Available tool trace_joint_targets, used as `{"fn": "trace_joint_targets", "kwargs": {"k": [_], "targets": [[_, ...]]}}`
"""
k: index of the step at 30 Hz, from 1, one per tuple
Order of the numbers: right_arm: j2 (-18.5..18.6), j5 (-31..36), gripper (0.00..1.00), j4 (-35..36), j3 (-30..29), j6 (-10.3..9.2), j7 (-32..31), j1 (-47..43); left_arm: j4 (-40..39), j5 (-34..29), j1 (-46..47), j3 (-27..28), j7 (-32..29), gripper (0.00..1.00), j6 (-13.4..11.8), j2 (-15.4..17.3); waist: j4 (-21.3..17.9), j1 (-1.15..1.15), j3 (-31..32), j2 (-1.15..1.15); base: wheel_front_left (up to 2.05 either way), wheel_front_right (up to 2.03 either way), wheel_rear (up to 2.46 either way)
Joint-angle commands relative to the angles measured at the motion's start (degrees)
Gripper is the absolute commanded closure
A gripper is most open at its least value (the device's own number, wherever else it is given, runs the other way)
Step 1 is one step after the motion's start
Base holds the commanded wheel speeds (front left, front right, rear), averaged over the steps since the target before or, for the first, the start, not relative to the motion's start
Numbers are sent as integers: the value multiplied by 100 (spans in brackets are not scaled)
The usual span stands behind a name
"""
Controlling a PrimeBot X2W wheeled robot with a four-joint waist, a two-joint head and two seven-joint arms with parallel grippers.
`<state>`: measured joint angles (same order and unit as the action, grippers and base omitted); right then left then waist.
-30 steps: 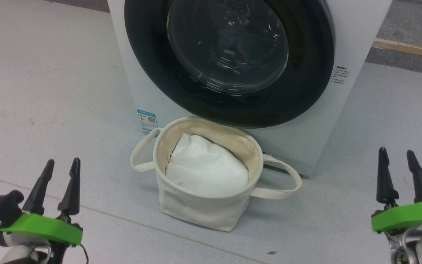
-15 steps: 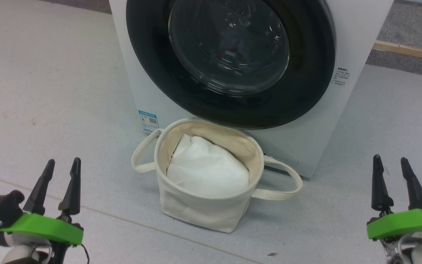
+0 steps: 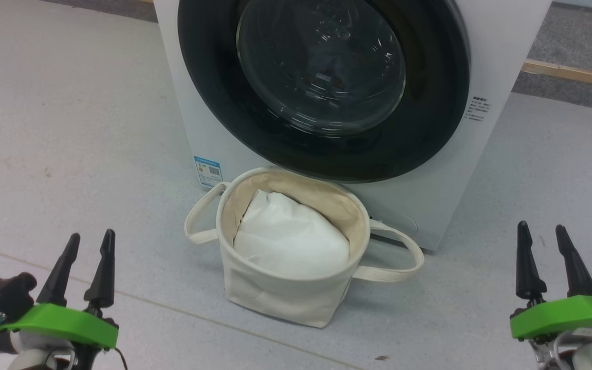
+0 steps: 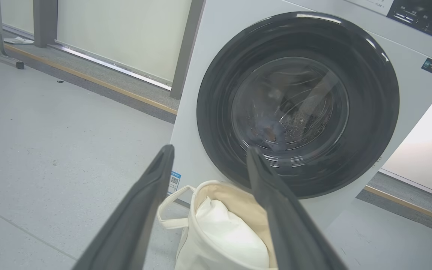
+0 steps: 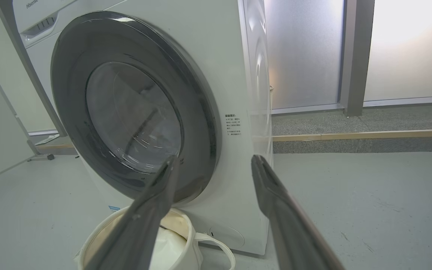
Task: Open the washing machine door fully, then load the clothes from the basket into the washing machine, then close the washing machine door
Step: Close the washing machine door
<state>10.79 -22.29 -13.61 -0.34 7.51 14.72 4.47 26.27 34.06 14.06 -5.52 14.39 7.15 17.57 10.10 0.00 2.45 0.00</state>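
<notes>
The washing machine door (image 3: 321, 77), a glossy black ring around a bulging clear glass bowl, sits shut on the white washing machine (image 3: 429, 200), facing me. Just in front, the basket (image 3: 275, 298) stands upright on the floor, round cream canvas, mouth up, white padding (image 3: 291, 241) inside. My left gripper (image 3: 91, 235) and right gripper (image 3: 540, 226) hang spread and empty.

basket (image 3: 275, 300) on floor (image 3: 70, 128), just before washing machine (image 3: 486, 46), below washing machine door (image 3: 321, 87) | padding (image 3: 291, 241) in basket | sticker (image 3: 207, 170) on machine front, behind basket's left handle | left gripper (image 3: 91, 234) well left of basket | right gripper (image 3: 540, 226) well right
</notes>
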Motion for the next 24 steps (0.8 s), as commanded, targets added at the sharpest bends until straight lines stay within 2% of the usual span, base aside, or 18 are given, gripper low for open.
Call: {"fn": "trace_joint_targets", "kwargs": {"k": [1, 24], "targets": [[43, -42, 0, 140, 142, -2, 28, 115, -127, 37, 300, 162, 8, 0, 34, 186, -7, 0, 1, 0, 0, 0, 0], [54, -87, 0, 45, 308, -2, 28, 232, 48, 173, 424, -5, 22, 0, 34, 255, -8, 0, -9, 0, 0, 0, 0]]}}
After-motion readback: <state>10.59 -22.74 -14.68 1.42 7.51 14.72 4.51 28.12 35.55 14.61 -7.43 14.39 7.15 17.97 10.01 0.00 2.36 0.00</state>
